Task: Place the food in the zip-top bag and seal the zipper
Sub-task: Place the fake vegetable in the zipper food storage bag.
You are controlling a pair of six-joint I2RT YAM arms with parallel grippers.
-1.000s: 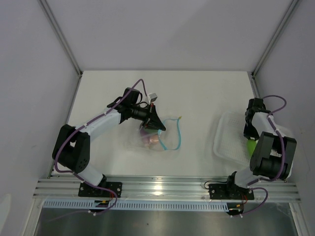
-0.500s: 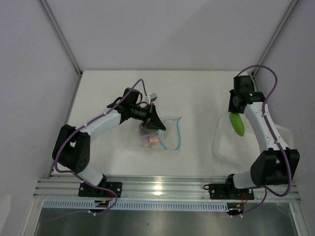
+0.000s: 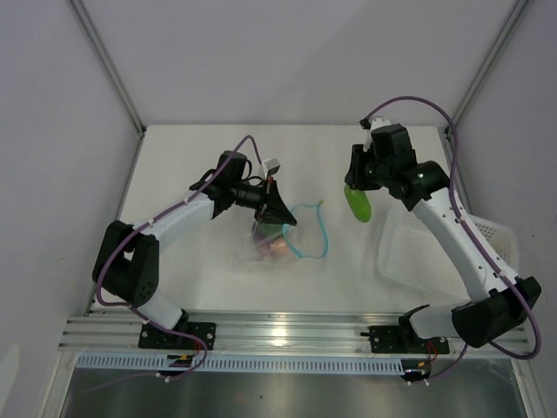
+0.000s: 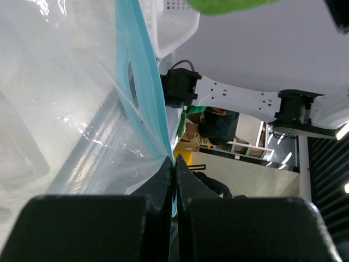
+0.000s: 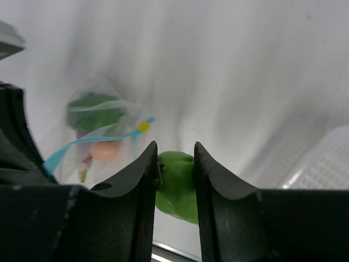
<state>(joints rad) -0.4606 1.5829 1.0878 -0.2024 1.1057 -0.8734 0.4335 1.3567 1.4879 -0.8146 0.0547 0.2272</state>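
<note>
While the zip-top bag (image 3: pixel 252 254) lies on the surface (image 3: pixel 191 157) between the arms with its mouth lifted, you are partway through the filling and the sealing is not begun. Your left claw (image 3: pixel 283 221) is pinched tight on the zipper (image 3: pixel 318 237), the light-blue strip at the mouth. The left wrist view shows its black fingers (image 4: pixel 155 191) meeting on that strip, with the clear film spreading away from them. At least two pieces sit inside the bag: a dark-green one (image 5: pixel 95 112) and a pinkish one (image 5: pixel 106 151) below it, both seen through the plastic in the right wrist view. Your right claw (image 3: pixel 355 193) is closed narrowly around the flat light-green oval (image 3: pixel 358 205), which hangs in the air between the white basket (image 3: pixel 435 261) and the bag, near the mouth but apart from it. What is left, by my reading, is to bring that oval over the opening, let it drop in, fetch any piece that remains, then run the zipper shut. I cannot make out a yellow-orange piece in the bag or in the basket, so you cannot count it as done. From above, the blue strip forms a loop open toward the right arm, which looks to suit the drop.
</note>
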